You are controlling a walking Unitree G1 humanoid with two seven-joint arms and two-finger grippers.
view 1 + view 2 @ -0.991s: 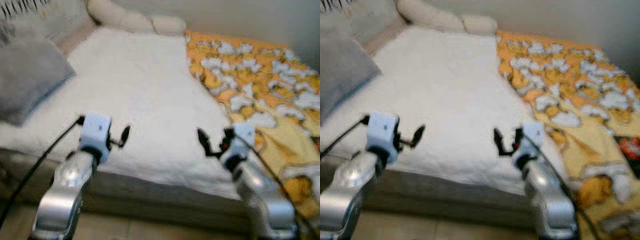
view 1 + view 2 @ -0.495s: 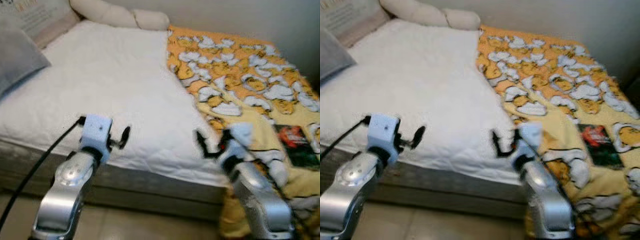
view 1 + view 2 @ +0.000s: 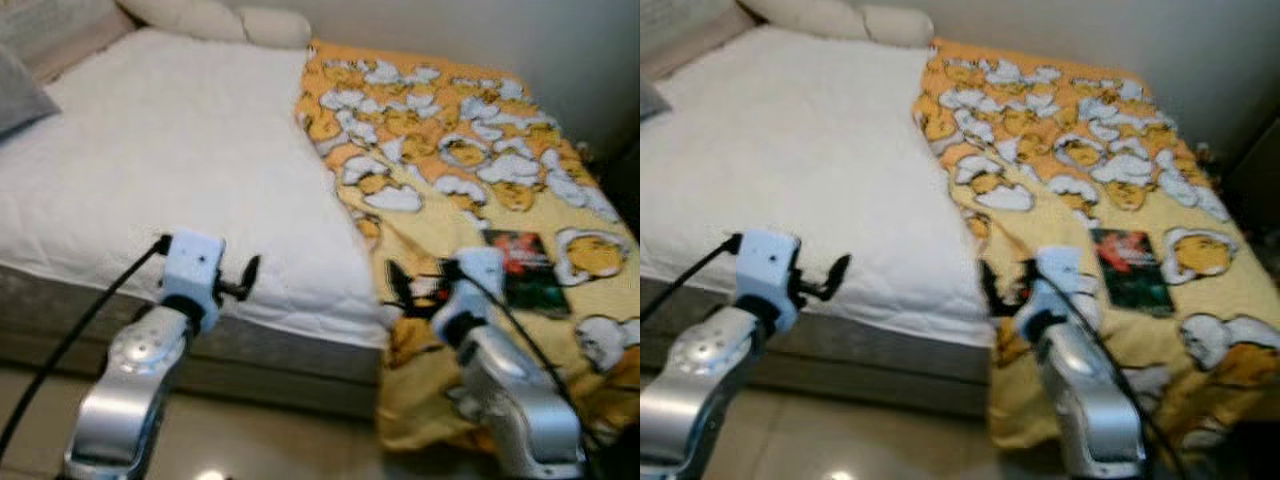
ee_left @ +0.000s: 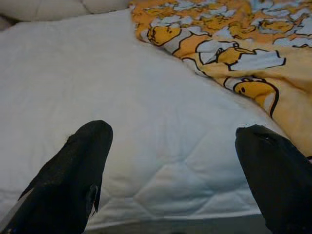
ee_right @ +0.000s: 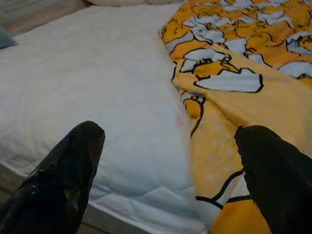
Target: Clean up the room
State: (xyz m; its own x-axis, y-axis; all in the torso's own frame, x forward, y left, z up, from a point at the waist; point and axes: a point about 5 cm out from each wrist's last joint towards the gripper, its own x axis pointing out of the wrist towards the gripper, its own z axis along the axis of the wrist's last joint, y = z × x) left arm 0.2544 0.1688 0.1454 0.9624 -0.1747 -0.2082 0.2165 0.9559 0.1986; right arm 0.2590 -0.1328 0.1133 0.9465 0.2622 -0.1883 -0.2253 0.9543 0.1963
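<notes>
My left tool hangs over the near edge of the bed, its fingers spread wide above the white quilted cover with nothing between them. My right tool is held at the near corner where the white cover meets the yellow cartoon-print blanket; its fingers are likewise wide apart and empty. The blanket covers the right half of the bed and spills over the foot edge toward the floor; its lower folds are cut off by my right arm and the picture's border. A dark printed item with a red patch lies flat on the blanket just beyond my right tool; blur keeps me from telling what it is. Cream pillows at the head and a grey cushion at the left are both cropped by the frame.
</notes>
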